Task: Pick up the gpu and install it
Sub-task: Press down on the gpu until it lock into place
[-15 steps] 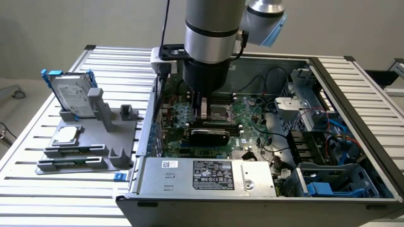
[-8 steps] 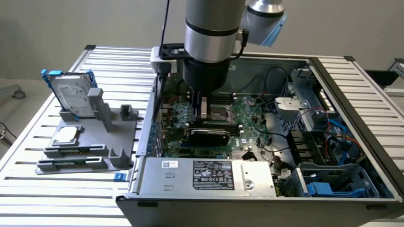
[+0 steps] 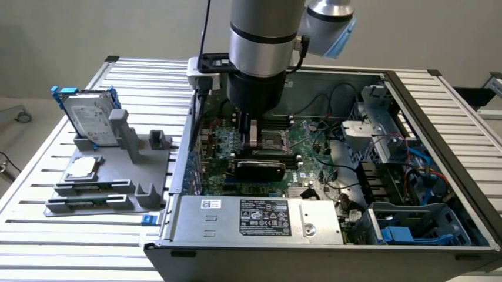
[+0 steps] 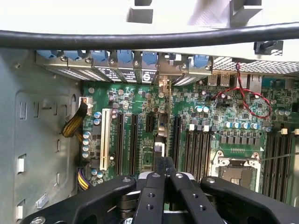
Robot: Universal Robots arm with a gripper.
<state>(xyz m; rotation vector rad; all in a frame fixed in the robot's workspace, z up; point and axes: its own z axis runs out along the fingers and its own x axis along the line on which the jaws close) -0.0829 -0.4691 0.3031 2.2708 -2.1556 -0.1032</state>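
- At the near end of the computer case (image 3: 314, 267), a boxy silver power supply (image 3: 259, 217) with a printed label filled the corner. It was plain sheet metal with flat faces.
- Outside the case, on the exterior view's left, lay a grey moulded tray (image 3: 149, 164) with upright posts. Those posts probably kept parts on edge so that fingers could reach them. A small square silver chip (image 3: 82, 168) lay flat in one pocket.
- Inside the case, just beyond the power supply, the graphics card (image 3: 260, 169) stood upright on the green motherboard (image 3: 223, 147). Its glossy black rounded cover faced the camera. It appeared to stand that way so that its lower edge could meet a slot. How deep it sat in the slot was hidden.
- The gripper (image 3: 254, 144) hung inside the case directly above the card's top edge. In the wrist view its black jointed fingers (image 4: 156, 186) were pressed together into one narrow tip (image 4: 163, 163). I judged that they bore on the card rather than pinched it, but the contact itself was hidden.
- Deeper inside the case, a square metal-framed processor socket (image 3: 272, 140) sat among long dark slots and loose black wires.
- Outside the case at the far end of the tray, a silver hard drive (image 3: 84, 114) in a blue frame leaned upright against a post.
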